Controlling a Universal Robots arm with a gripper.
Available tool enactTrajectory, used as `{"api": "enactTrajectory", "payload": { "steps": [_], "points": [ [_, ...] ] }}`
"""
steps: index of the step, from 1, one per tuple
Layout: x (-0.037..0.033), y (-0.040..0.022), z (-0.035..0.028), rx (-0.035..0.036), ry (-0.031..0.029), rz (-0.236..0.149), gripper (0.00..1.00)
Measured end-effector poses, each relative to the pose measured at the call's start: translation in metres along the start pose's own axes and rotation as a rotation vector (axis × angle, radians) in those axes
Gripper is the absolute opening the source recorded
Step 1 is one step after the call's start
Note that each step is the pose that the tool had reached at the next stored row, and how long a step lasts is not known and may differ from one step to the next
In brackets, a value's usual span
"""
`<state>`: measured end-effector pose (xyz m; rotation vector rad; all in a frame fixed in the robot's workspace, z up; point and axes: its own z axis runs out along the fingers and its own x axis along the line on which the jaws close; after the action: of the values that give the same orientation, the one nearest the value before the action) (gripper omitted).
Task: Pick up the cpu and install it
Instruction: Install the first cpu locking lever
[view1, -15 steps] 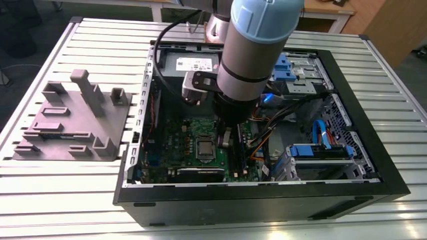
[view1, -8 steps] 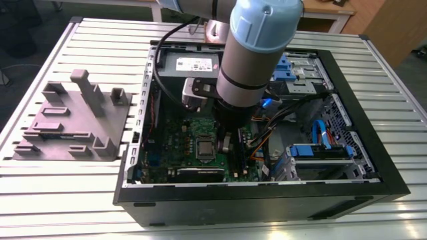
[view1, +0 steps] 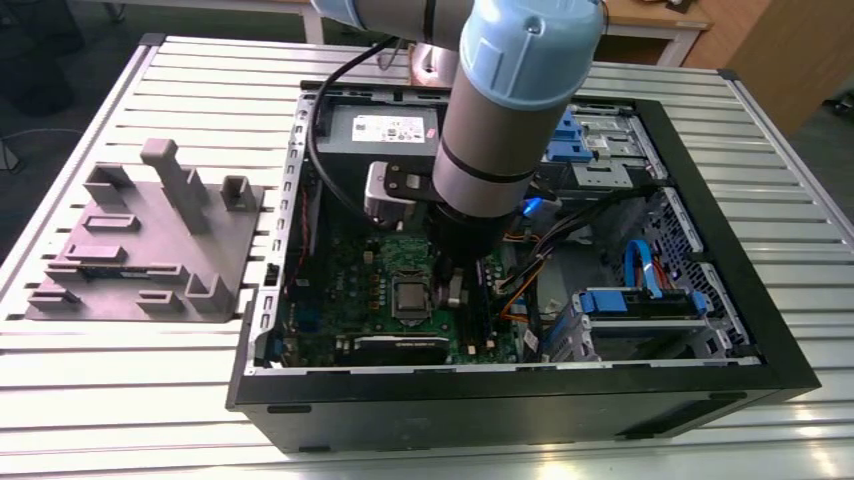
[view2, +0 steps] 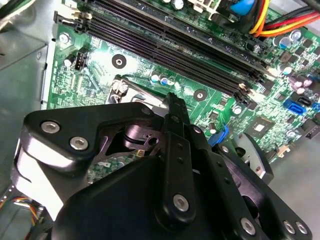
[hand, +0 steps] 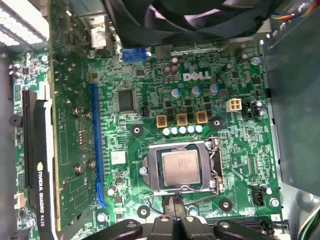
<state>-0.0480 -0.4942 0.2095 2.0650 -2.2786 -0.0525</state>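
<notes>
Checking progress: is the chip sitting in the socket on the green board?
Yes, in the first wrist view the chip lies flat inside the metal frame of the socket.

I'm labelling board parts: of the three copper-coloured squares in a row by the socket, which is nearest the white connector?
In the first wrist view, the end square nearest the white connector; the middle square and the far-end square lie farther off.

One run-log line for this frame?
cpu: lying in socket | pincer: at socket edge | arm: inside computer case
</notes>
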Motion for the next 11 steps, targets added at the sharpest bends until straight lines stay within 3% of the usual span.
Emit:
{"api": "enactTrajectory", "payload": {
  "steps": [5,11],
  "points": [
    [0.0004,-0.0001,0.0025,-0.0006,0.0019,-0.019,0.1],
    [0.0004,-0.0004,0.0062,-0.0026,0.0169,-0.031,0.1]
  ]
}}
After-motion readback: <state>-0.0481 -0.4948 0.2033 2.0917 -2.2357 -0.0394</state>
